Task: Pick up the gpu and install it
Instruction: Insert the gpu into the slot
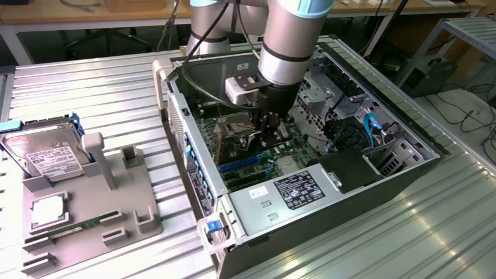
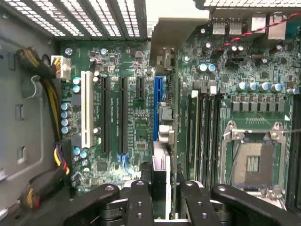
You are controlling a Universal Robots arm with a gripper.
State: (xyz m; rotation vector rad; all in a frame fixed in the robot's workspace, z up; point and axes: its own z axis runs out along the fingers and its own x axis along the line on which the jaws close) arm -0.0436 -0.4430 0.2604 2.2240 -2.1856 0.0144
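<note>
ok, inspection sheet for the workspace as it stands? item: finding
surface: ribbed metal table, open PC case lying on it
job's things: gpu edge-on over the motherboard, in line with the blue slot
clutter: grey tray holding hard drive and RAM stick
grippers: gripper inside the case, jaws closed on the gpu
cables: yellow-black bundle along the case wall; blue cable
surroundings: desks behind the table

The table [image 1: 93, 87] is ribbed, pale brushed metal with a soft sheen. The case [image 1: 403, 163] is dark matt sheet metal. The gripper [image 2: 160, 197] has smooth black plastic-looking fingers [image 2: 141, 202]. The tray [image 1: 85, 215] is matt grey plastic. The motherboard [image 2: 136, 122] is glossy green.
</note>
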